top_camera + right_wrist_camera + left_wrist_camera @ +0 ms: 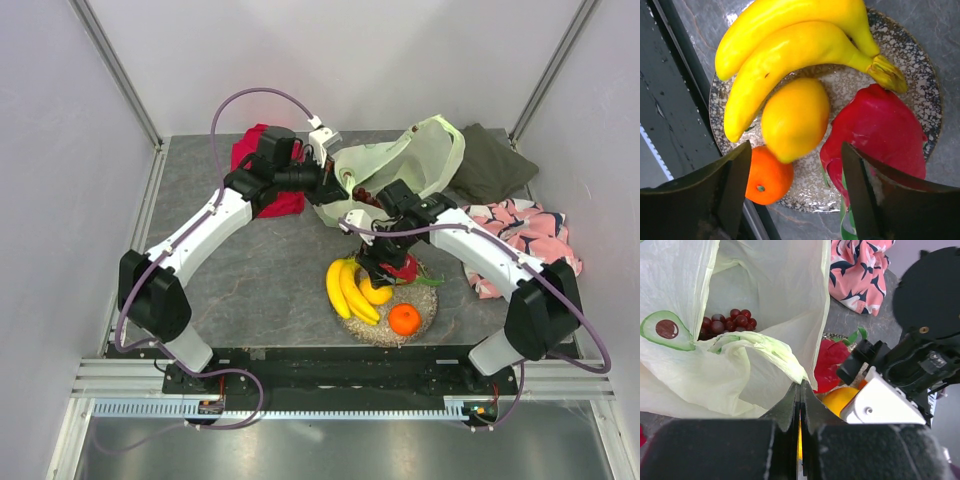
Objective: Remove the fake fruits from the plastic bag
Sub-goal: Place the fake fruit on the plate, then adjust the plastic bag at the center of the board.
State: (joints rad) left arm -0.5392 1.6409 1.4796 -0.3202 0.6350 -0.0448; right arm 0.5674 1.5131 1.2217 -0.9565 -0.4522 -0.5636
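Right gripper (796,146) hangs above the speckled round dish (912,60) with jaws wide apart and nothing between them; one finger (735,190) sits over the dish's near rim by the orange (769,180), the other over the dragon fruit (880,130). Four fake fruits lie on the dish: banana bunch (790,45) along the left side, yellow oval fruit (795,117) in the middle touching the bananas, the orange at the near rim just beside it, and the red dragon fruit at the back, near the banana stem. The dish sits on the grey table (260,280) between the two arms, near the front edge. The plastic bag (430,150) lies behind the dish toward the back of the table, mouth open; dark red grapes (725,322) lie inside it, visible in the left wrist view past a printed avocado (665,330). Left gripper (800,390) is at the bag's left rim with jaws pressed together; the bag's edge runs down to the fingertips, but whether film is caught between them cannot be told. A red cloth (250,150) lies under the left arm, an olive cloth (495,165) at the back right beside the bag, and a pink patterned cloth (525,230) at right.
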